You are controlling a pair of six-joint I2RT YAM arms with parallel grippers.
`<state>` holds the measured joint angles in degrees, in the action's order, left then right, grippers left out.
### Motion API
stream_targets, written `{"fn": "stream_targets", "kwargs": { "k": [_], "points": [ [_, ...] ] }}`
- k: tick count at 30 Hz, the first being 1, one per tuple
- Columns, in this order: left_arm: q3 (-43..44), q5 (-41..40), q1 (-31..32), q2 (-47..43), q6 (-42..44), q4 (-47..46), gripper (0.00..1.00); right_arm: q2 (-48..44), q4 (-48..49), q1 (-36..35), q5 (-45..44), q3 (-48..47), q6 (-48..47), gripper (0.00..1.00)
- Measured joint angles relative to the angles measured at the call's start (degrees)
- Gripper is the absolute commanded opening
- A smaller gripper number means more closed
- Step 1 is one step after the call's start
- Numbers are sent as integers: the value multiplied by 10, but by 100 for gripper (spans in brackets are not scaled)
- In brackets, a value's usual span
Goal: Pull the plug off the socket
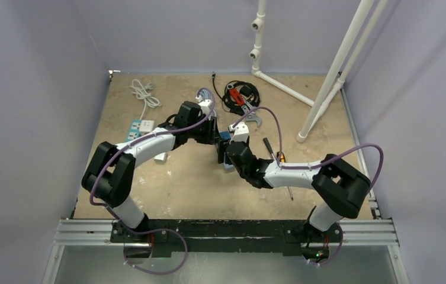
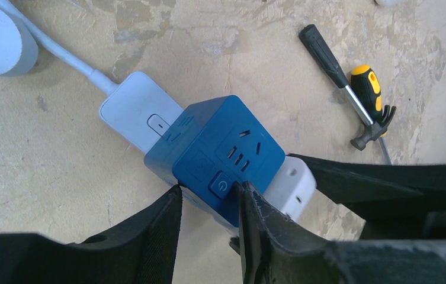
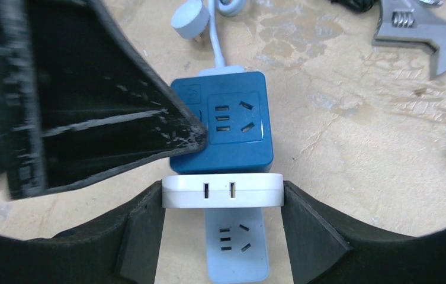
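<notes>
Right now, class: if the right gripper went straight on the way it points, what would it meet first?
The white plug, already held in the right gripper. Behind it sits the blue socket cube, so going on would likely just push the plug deeper.

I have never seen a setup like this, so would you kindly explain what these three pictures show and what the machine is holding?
The machine is two robot arms, a left arm and a right arm, bolted at the near edge of a table. Each ends in a two-finger gripper. The wide picture comes from a fixed camera above and behind them. The other two come from a camera on each wrist, so the black shapes there are fingers. The left gripper pinches a blue cube socket. The right gripper clamps the white plug pushed into it. Also on the table lie a hammer, a screwdriver, a wrench and a white power strip.
</notes>
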<state>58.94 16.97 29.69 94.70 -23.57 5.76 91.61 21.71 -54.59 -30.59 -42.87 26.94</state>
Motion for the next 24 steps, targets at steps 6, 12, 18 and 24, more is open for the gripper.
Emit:
{"fn": "stream_targets", "kwargs": {
  "k": [6,12,18,24],
  "points": [
    [1,2,-1,0,0,8,36,-5,-2,-64,-103,-33,4,1],
    [2,2,-1,0,1,10,36,20,-12,-86,-135,-61,11,1],
    [2,0,-1,-1,4,11,65,13,-9,-84,-131,-56,10,1],
    [-9,-14,-9,-17,22,16,84,-51,-9,-84,-105,-19,8,3]
  ]
}}
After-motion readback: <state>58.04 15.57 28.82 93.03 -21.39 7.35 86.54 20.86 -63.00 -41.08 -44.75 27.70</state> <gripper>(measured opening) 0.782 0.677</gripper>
